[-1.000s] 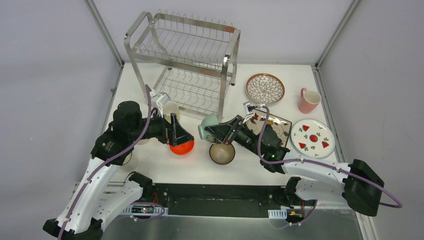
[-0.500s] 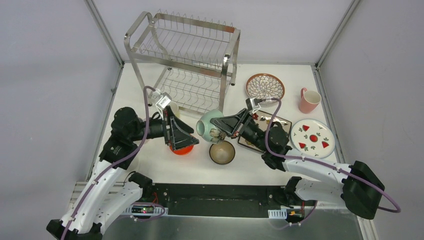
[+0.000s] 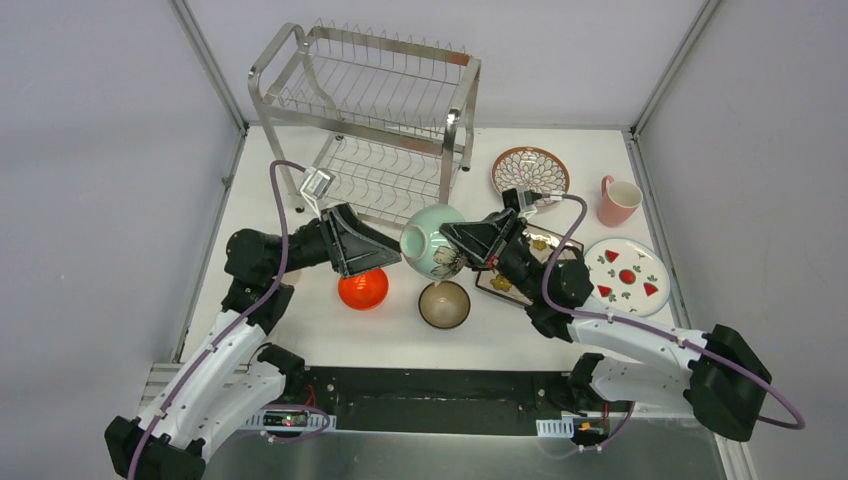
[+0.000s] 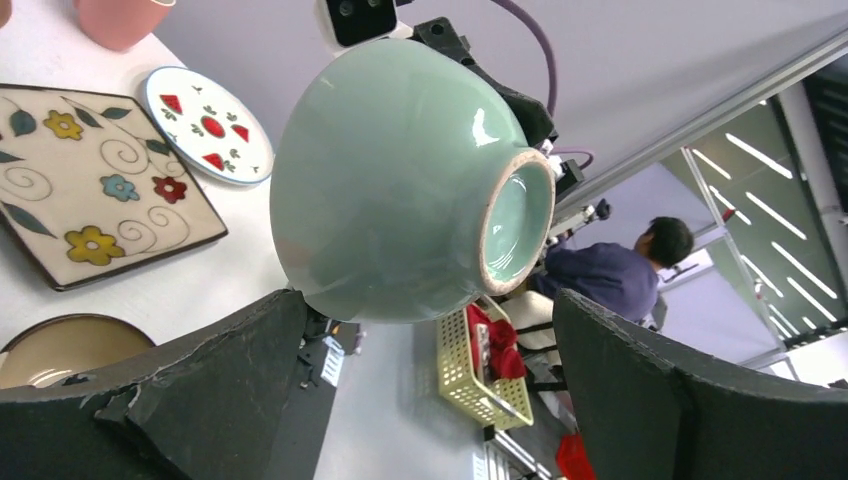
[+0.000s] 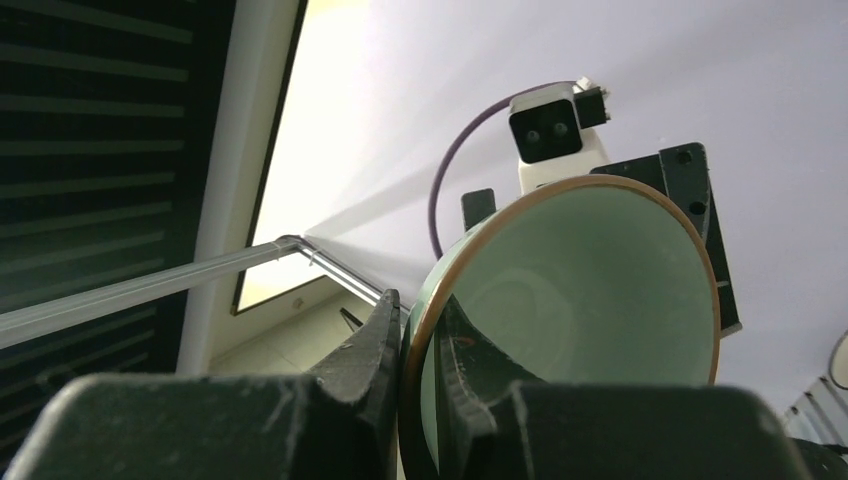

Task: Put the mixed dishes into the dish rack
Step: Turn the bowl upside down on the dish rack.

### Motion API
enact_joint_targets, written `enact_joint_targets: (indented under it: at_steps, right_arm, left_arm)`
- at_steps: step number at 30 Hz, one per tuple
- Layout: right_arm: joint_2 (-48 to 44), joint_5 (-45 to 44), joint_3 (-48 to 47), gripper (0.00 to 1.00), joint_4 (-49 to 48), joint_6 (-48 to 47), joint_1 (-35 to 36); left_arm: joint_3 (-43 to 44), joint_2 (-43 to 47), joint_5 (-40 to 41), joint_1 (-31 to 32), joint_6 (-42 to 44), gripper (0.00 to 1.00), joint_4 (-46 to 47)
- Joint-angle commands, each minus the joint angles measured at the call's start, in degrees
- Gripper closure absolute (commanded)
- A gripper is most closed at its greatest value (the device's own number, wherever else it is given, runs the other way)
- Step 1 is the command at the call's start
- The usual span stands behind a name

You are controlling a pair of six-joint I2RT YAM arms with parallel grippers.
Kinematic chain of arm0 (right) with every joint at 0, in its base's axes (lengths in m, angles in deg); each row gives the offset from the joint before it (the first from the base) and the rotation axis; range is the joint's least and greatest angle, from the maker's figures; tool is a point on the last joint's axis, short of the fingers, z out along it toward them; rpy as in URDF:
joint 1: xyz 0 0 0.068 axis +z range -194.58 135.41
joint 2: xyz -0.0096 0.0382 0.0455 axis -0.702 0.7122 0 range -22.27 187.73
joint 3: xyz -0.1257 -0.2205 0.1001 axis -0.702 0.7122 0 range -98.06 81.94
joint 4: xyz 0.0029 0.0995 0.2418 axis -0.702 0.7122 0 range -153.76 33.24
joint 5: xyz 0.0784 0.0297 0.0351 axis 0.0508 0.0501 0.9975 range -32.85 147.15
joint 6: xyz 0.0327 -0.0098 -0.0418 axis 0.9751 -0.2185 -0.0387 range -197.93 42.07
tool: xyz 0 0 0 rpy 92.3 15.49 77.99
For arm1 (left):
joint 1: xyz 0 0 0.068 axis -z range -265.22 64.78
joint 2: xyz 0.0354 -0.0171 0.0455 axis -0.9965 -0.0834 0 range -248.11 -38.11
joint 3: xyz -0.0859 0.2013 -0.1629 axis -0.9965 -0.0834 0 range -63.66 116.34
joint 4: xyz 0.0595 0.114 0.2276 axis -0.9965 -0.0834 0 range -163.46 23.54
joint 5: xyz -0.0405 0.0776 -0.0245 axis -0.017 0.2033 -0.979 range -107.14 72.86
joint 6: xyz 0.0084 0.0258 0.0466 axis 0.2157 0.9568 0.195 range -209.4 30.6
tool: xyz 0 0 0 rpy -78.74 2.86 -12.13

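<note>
The bowl (image 3: 432,241) is being held above the bench, near of the rack (image 3: 372,92), its rim pinched in the narrowed right jaws and its foot turned left, seemingly for a handover. The left jaws are being held wide, facing that foot. The pinch point is being hidden by the right gripper from above.

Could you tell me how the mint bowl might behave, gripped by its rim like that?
The mint bowl looks like glazed ceramic: probably rigid, fairly heavy, breakable if dropped. Its glossy surface may be slippery, and the right gripper pinches only its thin rim, so it could pivot. Laid sideways, its round wall would likely roll.
</note>
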Motion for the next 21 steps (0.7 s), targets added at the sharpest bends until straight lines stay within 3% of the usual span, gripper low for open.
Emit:
enact_joint_targets:
  at_steps: [1,21]
  right_arm:
    - [2.8,-1.4,-5.9,1.00,-12.5,4.7,-0.2]
    - [12.9,0.8,-13.2,1.00,-16.0,8.1,1.8]
  left_arm:
    - [-1.8,-1.1,2.9,-0.2,-10.3,0.01,14.3]
    - [-7.1,-5.0,6.3,-0.2,-21.8,0.01,31.9]
